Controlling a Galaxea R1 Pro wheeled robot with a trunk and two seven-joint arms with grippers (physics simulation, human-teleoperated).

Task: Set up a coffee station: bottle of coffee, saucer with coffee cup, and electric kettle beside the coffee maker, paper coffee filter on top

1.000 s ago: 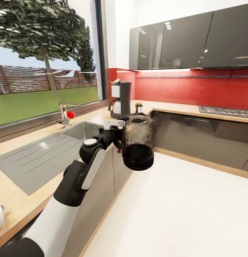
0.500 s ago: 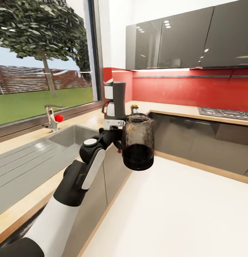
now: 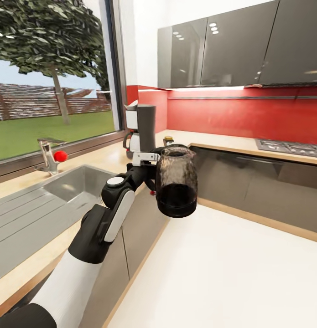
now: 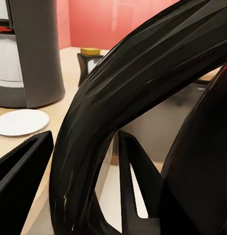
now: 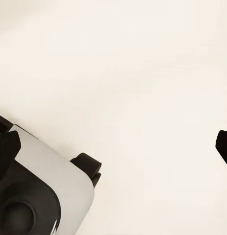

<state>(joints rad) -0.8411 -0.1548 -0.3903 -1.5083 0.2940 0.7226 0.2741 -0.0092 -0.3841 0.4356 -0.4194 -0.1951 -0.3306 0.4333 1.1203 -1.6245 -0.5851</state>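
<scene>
My left gripper [image 3: 150, 178] is shut on the black handle [image 4: 142, 93] of the electric kettle [image 3: 176, 184]. I hold the smoky glass kettle upright in the air, beyond the edge of the kitchen countertop [image 3: 103, 157]. The tall dark grey coffee maker [image 3: 141, 128] stands in the counter's corner, with something white at its top front. In the left wrist view the saucer [image 4: 21, 121] lies flat beside the coffee maker [image 4: 35, 54]. The bottle of coffee [image 4: 90, 62] stands just past them. My right gripper [image 5: 113, 147] hangs open over the floor. Out of view are the coffee cup and the kitchen shelf.
A grey inset sink [image 3: 71, 182] and a tap with a red knob [image 3: 51, 157] lie along the window side. Dark base cabinets [image 3: 240, 180] run under the red-backed counter, with a hob [image 3: 290, 147] at the right. White floor [image 3: 231, 273] spreads ahead.
The camera has moved on along the counter, so the coffee maker, tap and sink have slid left in the picture. My left arm and the kettle keep the same pose.
</scene>
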